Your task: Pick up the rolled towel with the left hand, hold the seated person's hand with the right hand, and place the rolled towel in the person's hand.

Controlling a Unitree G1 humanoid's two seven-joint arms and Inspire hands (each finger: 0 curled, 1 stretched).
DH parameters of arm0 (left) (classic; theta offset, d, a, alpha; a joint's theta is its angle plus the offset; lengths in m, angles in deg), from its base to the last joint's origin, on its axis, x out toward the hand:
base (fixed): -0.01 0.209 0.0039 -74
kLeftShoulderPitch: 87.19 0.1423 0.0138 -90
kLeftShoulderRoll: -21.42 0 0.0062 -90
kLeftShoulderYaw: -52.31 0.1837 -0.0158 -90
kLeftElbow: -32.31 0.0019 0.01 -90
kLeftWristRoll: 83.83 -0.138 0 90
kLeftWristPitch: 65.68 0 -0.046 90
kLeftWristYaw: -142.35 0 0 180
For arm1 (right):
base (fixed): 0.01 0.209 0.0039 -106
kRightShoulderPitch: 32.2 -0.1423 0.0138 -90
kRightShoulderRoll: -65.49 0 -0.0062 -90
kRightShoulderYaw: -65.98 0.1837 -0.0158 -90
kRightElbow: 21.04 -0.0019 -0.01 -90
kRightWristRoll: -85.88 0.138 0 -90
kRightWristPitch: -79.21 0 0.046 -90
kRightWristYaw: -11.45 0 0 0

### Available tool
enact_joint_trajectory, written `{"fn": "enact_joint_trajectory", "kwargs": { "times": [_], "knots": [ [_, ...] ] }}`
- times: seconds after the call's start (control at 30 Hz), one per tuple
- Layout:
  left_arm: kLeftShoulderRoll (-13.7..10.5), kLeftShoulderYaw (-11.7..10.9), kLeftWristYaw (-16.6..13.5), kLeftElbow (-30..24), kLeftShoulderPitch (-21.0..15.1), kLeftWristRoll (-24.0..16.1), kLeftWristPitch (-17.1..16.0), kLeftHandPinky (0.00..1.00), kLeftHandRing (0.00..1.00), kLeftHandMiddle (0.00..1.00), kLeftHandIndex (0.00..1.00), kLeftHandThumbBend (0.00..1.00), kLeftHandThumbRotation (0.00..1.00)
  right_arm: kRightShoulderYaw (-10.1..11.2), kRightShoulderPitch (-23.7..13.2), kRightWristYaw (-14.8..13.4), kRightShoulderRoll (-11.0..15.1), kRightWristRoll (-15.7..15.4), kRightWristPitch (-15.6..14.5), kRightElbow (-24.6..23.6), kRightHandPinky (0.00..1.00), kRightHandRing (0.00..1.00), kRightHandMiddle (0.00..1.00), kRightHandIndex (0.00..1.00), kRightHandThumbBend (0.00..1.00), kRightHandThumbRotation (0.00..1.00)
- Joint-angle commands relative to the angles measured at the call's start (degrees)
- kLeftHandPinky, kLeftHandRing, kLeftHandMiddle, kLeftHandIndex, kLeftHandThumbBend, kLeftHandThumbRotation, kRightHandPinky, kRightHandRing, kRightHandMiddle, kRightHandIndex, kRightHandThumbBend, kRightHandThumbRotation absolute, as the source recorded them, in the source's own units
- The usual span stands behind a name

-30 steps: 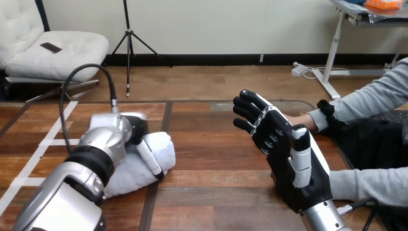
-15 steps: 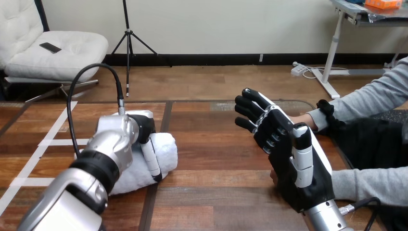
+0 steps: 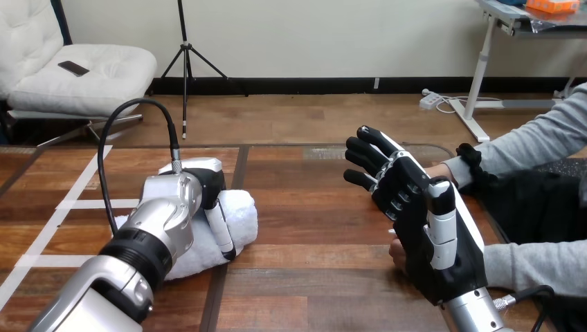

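A white rolled towel [image 3: 239, 214] lies on the wooden table [image 3: 304, 228] at centre left. My left hand [image 3: 208, 190] rests over it, thumb curled down across its near side, shut on the towel. At the right my right hand [image 3: 415, 214] stands upright with its fingers straight, open, palm side facing me. The person's hands lie behind it: one [image 3: 437, 170] shows past its far edge, and part of another [image 3: 396, 254] shows at its near edge. I cannot tell whether my right hand touches them.
The person's grey sleeves [image 3: 533, 266] come in from the right edge over a dark cloth [image 3: 533, 200] on the table. White tape lines [image 3: 66, 207] mark the table's left part.
My left arm has moved right and forward, settling the hand more fully over the towel. My right hand has drifted slightly right.
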Motion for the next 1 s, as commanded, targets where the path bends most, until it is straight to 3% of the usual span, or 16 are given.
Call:
{"fn": "enact_joint_trajectory", "kwargs": {
  "times": [0.0, 0.2, 0.57, 0.77, 0.97],
  "knots": [
    [-2.14, 0.14, -1.86, -3.73, -0.61, -1.25, -0.46, 0.27, 0.36, 0.45, 0.50, 0.64, 0.00, 0.53, -3.86, 0.22, 0.06, 0.75, 1.47, 0.24, 0.85, 0.90, 0.88, 0.88, 0.82, 1.00],
    [-2.77, -0.51, -1.89, -4.86, 0.08, -0.50, -1.08, 0.31, 0.41, 0.48, 0.48, 0.66, 0.00, 0.61, -3.78, 0.07, 0.13, 0.52, 1.57, 0.36, 0.85, 0.90, 0.88, 0.88, 0.83, 1.00],
    [-4.13, -2.96, -3.87, -7.84, 2.47, 1.63, -3.28, 0.30, 0.38, 0.45, 0.46, 0.75, 0.00, 0.65, -3.67, 0.02, 0.09, 0.54, 1.81, 0.52, 0.85, 0.90, 0.88, 0.88, 0.83, 1.00],
    [-5.00, -6.04, -6.36, -11.38, 5.52, 4.28, -3.97, 0.31, 0.38, 0.44, 0.44, 0.79, 0.00, 0.67, -3.52, 0.19, 0.16, 0.60, 2.15, 0.68, 0.85, 0.90, 0.88, 0.87, 0.82, 1.00],
    [-5.59, -11.87, -10.42, -18.00, 11.20, 9.24, -5.42, 0.28, 0.35, 0.42, 0.42, 0.79, 0.00, 0.82, -3.44, 0.26, 0.29, 0.59, 2.49, 0.82, 0.84, 0.89, 0.87, 0.87, 0.83, 1.00]
  ]
}}
